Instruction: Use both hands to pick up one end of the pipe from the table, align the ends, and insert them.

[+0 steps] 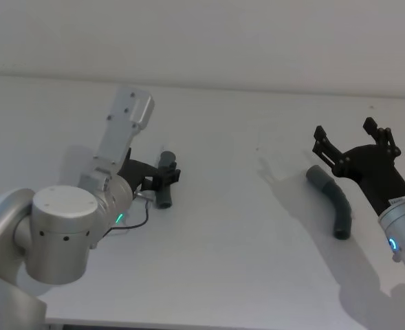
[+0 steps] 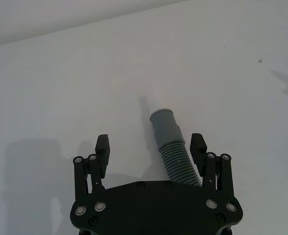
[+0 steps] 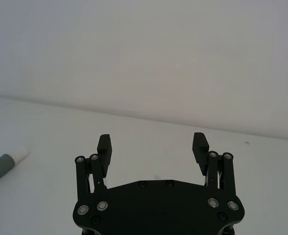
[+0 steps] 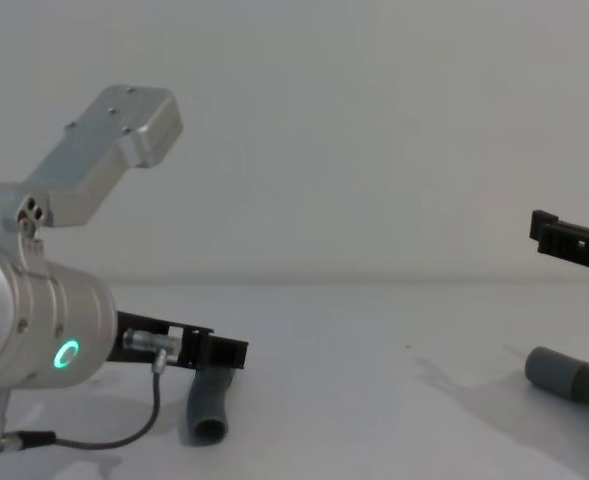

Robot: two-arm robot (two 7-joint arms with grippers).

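The pipe lies on the white table (image 1: 243, 268) as two dark grey pieces. The short left piece (image 1: 165, 185) rests between the fingers of my left gripper (image 1: 162, 177), which is open and low over the table. In the left wrist view its smooth cuff (image 2: 164, 125) points away from the left gripper (image 2: 151, 147), and the ribbed part lies close to one finger (image 2: 198, 149). The curved right piece (image 1: 333, 203) lies just below my right gripper (image 1: 346, 137), which hovers open and holds nothing. Beside that right gripper (image 3: 152, 147), a grey cuff with a white tip (image 3: 17, 154) shows.
From the chest view the left piece's hollow end (image 4: 209, 428) faces me under the left gripper (image 4: 224, 352), and the right piece's cuff (image 4: 562, 374) lies below the right gripper (image 4: 569, 240). A thin black cable (image 1: 137, 223) loops by the left wrist. Bare table separates the two pieces.
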